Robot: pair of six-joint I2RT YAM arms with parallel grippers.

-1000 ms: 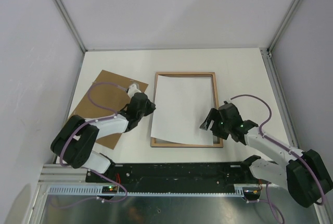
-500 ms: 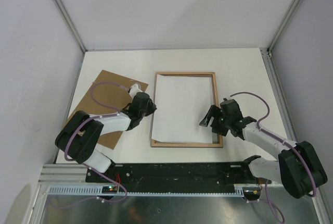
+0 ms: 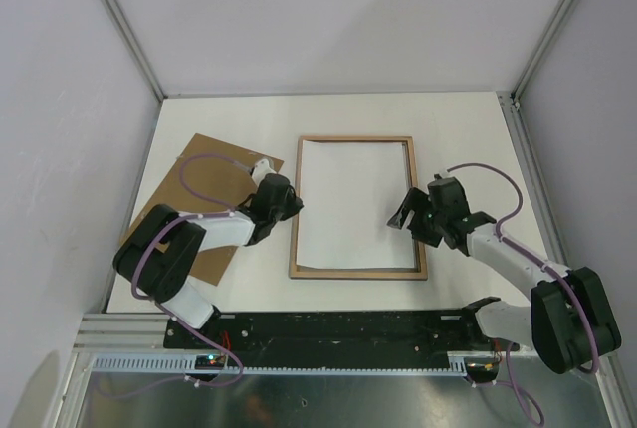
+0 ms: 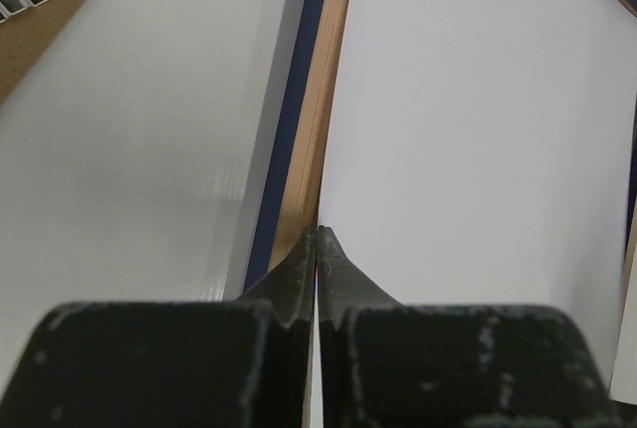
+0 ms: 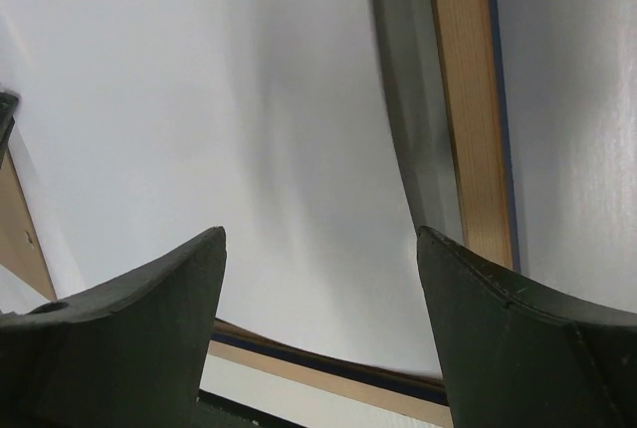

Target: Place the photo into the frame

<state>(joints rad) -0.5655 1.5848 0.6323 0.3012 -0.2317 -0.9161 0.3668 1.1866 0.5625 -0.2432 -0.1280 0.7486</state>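
The frame (image 3: pixel 358 273) lies in the middle of the table, light wood back facing up. Inside it rests the photo (image 3: pixel 353 199), white back up, its edges squared with the rails. My left gripper (image 3: pixel 296 207) is shut, its tips (image 4: pixel 317 237) pressed down where the photo's (image 4: pixel 478 149) left edge meets the frame's left rail (image 4: pixel 320 119). At the right side, my right gripper (image 3: pixel 403 212) hovers open above the photo (image 5: pixel 249 100), near the right rail (image 5: pixel 473 100). Nothing sits between its fingers (image 5: pixel 149 294).
A brown cardboard backing board (image 3: pixel 204 199) lies left of the frame, partly under the left arm, and shows in the left wrist view's corner (image 4: pixel 40 20). White enclosure walls and metal posts (image 3: pixel 513 100) bound the table. A black rail (image 3: pixel 348 328) runs along the near edge.
The photo lay skewed over the frame's lower rails; now it lies straight inside. My right gripper moved away from me along the right rail. The left gripper edged slightly right.
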